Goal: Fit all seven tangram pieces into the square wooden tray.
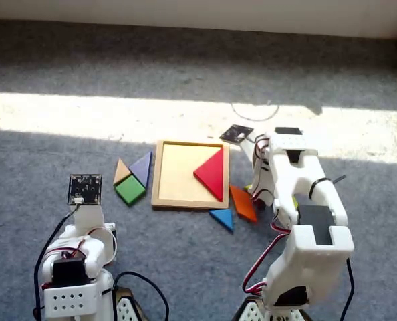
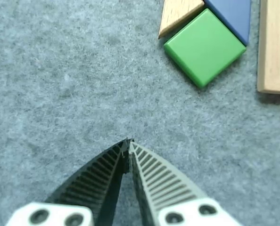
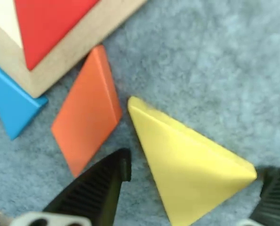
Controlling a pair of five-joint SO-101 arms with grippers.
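The square wooden tray [image 1: 175, 177] held one red triangle [image 1: 213, 172]. A green square [image 1: 129, 190], bluish piece [image 1: 142, 167] and tan triangle [image 1: 121, 172] lay by one side of the tray, an orange piece [image 1: 242, 202] and blue triangle [image 1: 222, 217] by the other. The right wrist view showed the right gripper [image 3: 195, 169] with jaws apart around a yellow triangle [image 3: 177, 141]; the left gripper [image 2: 129, 143] had its jaws together.
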